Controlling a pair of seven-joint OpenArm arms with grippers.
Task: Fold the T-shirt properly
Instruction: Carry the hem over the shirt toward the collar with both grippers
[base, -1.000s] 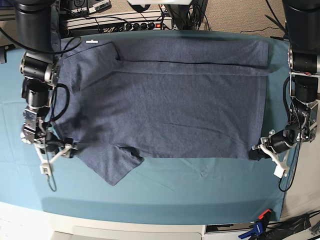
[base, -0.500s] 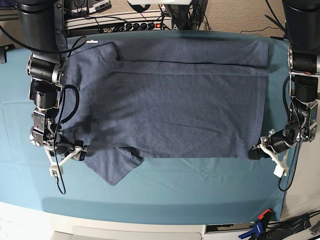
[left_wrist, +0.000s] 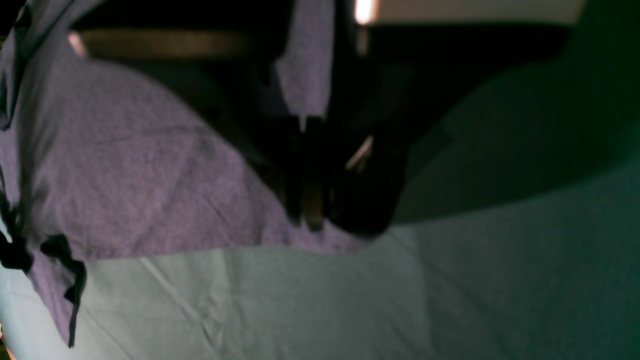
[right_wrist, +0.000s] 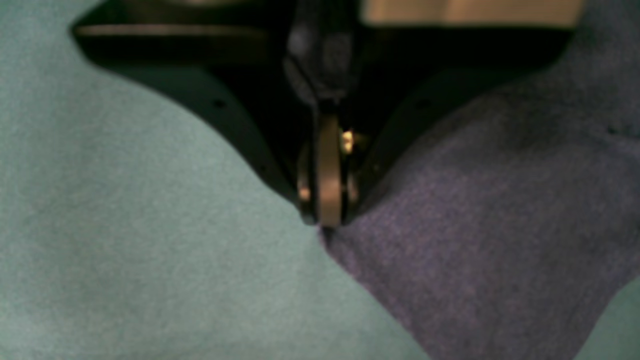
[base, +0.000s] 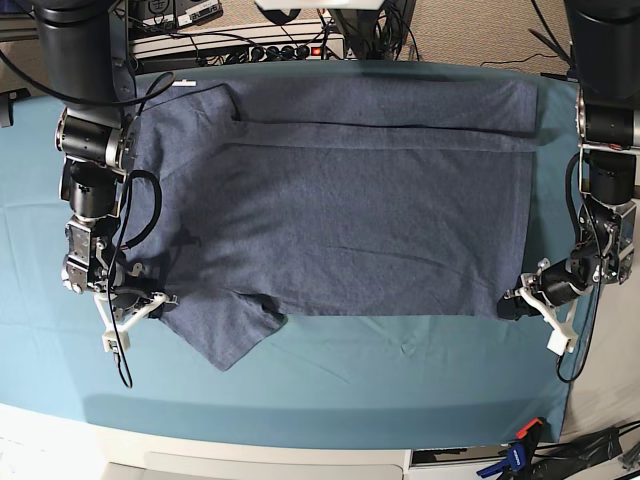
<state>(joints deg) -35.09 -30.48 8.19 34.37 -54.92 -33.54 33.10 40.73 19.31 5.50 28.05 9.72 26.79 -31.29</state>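
The blue-grey T-shirt (base: 340, 200) lies spread flat on the teal table cloth (base: 400, 380), with one sleeve (base: 235, 335) pointing toward the front. My left gripper (base: 508, 306) is at the shirt's front right corner. In the left wrist view, the left gripper (left_wrist: 310, 220) is shut with the shirt (left_wrist: 125, 175) caught between its jaws. My right gripper (base: 162, 300) sits at the shirt's front left edge beside the sleeve. In the right wrist view, the right gripper (right_wrist: 325, 220) is shut right at the hem of the shirt (right_wrist: 500, 225), pinching it.
A power strip and cables (base: 270, 48) run along the table's back edge. A blue and orange clamp (base: 520, 450) grips the front right corner. Bare teal cloth stretches in front of the shirt. Both arm bases stand at the table's sides.
The right arm slid in toward the shirt's front left edge, and its jaws went from open to shut there. The left arm and the shirt's body stayed put.
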